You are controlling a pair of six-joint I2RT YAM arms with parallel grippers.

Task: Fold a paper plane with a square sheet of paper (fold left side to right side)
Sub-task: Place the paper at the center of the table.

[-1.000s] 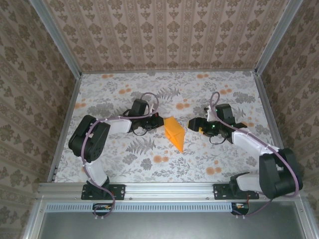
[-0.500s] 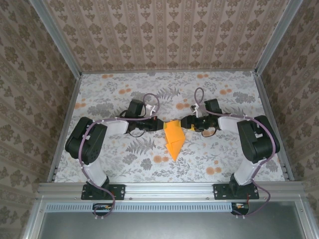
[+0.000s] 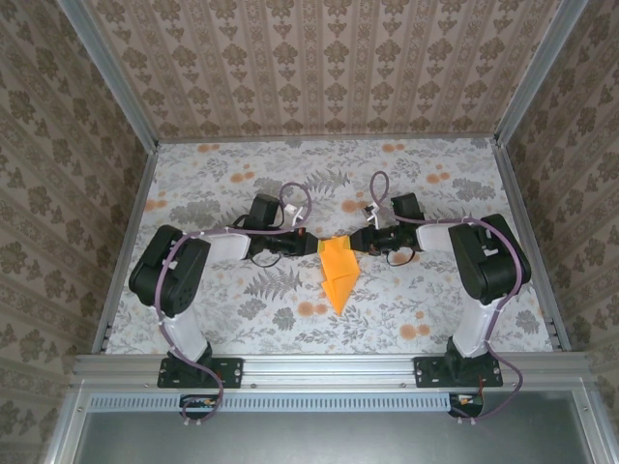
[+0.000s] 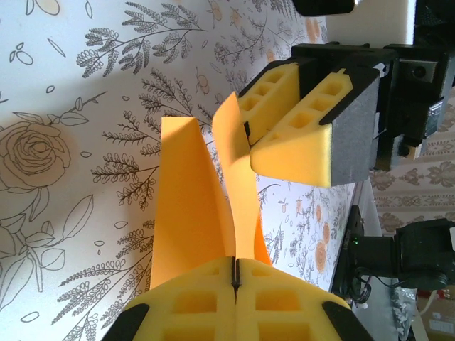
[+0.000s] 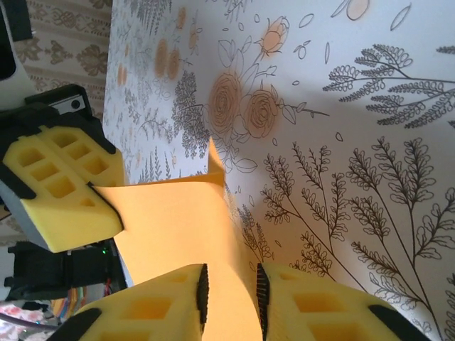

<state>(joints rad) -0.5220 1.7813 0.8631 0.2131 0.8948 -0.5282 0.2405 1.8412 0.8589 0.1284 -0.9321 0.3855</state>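
**Both grippers at the far end of the orange paper plane**

The left gripper (image 4: 235, 273) is clamped. Its yellow foam pads (image 4: 192, 302) meet with no gap, and a raised flap of the paper plane (image 3: 338, 273) is pinched in the seam between them. The right gripper (image 5: 229, 280) stands narrow. A slim slot remains between its own yellow pads (image 5: 153, 309) and the orange paper runs through that slot. I cannot tell whether those pads actually press on the sheet.

The two grippers face each other tip to tip and close together. The left one is on the left of the paper and the right one on its right, both at the plane's wide far end. In the left wrist view, the right gripper's pads sit at the upper edge of the upright flap.

The paper plane lies near the middle of the table, between the two arms. It is a narrow pointed shape, with its tip towards the near edge and its wide end far. At the grippers the paper stands up off the surface in curved flaps with a fold between them. The pointed near part rests on the floral cloth (image 3: 242, 304), which is printed with grey leaves and pale orange blooms.

The left arm (image 3: 174, 275) and the right arm (image 3: 488, 261) bend inward from their bases at the near edge. Patterned walls (image 3: 329, 68) close the left, far and right sides.
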